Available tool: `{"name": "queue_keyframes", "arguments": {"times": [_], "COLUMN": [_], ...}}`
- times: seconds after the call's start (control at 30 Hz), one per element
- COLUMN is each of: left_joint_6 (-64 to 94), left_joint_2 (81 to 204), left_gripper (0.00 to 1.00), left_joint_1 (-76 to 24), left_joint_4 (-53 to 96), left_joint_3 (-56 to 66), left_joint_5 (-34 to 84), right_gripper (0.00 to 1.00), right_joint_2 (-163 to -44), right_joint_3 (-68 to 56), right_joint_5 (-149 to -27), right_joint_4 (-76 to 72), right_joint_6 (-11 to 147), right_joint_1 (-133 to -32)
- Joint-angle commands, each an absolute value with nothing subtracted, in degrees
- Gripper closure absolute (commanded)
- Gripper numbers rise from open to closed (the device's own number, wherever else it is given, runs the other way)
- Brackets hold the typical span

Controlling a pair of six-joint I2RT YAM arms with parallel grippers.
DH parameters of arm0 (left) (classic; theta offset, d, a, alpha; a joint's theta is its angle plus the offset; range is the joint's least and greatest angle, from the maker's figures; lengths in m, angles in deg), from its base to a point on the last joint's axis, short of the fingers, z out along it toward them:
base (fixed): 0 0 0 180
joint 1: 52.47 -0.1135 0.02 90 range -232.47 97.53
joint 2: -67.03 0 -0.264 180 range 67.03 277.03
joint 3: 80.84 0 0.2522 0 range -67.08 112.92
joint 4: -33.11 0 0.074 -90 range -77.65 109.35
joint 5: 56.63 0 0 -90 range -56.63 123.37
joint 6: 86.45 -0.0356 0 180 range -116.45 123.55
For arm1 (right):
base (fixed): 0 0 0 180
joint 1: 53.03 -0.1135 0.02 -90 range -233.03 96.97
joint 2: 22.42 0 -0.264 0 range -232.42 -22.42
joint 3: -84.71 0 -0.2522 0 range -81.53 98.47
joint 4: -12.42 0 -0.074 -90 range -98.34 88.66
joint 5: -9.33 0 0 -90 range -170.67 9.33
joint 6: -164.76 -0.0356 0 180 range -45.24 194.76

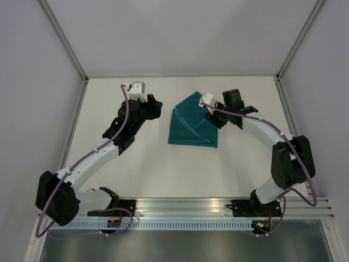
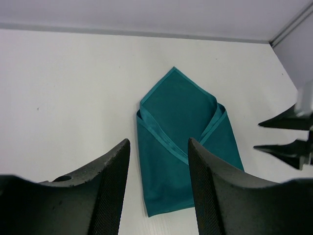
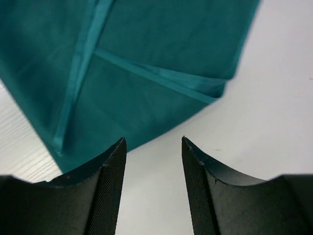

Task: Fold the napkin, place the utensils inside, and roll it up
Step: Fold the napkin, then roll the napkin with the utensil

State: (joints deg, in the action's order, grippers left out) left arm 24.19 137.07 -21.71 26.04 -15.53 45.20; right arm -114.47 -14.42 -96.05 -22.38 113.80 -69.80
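Black fingers [image 2: 98, 196] of the left pincer [image 1: 156, 106] stand apart and hold nothing, near the left side of the napkin [image 1: 191, 123]. The teal napkin lies flat on the white surface [image 1: 163, 169], folded into a pocket with one pointed corner at the far end. The right pincer [image 1: 214, 117] is positioned at the napkin's right edge, jaws apart, gripping nothing.

The folded napkin [image 1: 189, 130] lies between the left gripper [image 1: 156, 107] and right gripper [image 1: 211, 115]
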Motion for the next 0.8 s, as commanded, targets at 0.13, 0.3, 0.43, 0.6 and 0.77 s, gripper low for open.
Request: {"name": "queue_keyframes", "arguments": {"times": [0.13,0.3,0.43,0.6,0.77], "left_joint_6": [19.19,19.28,19.28,19.02,18.31], "left_joint_2": [136.20,135.23,133.56,131.46,131.10], "left_gripper": [0.43,0.43,0.42,0.43,0.42], "left_joint_1": [-21.71,-21.71,-21.80,-21.71,-21.80], "left_joint_4": [33.58,31.65,33.32,34.28,36.13], "left_joint_3": [-17.42,-16.89,-19.96,-23.13,-24.28], "left_joint_5": [39.79,37.77,37.85,38.11,37.85], "right_gripper": [0.42,0.40,0.40,0.41,0.41], "right_joint_2": [-110.13,-108.82,-106.71,-105.30,-104.42], "right_joint_3": [-25.62,-25.11,-29.13,-34.76,-38.81], "right_joint_5": [-96.85,-98.41,-95.80,-89.12,-84.45], "right_joint_4": [-10.05,-12.06,-9.70,-5.04,-1.87], "right_joint_6": [123.27,122.22,120.38,121.16,120.64], "right_joint_1": [-79.03,-82.47,-86.50,-91.78,-95.83]}}
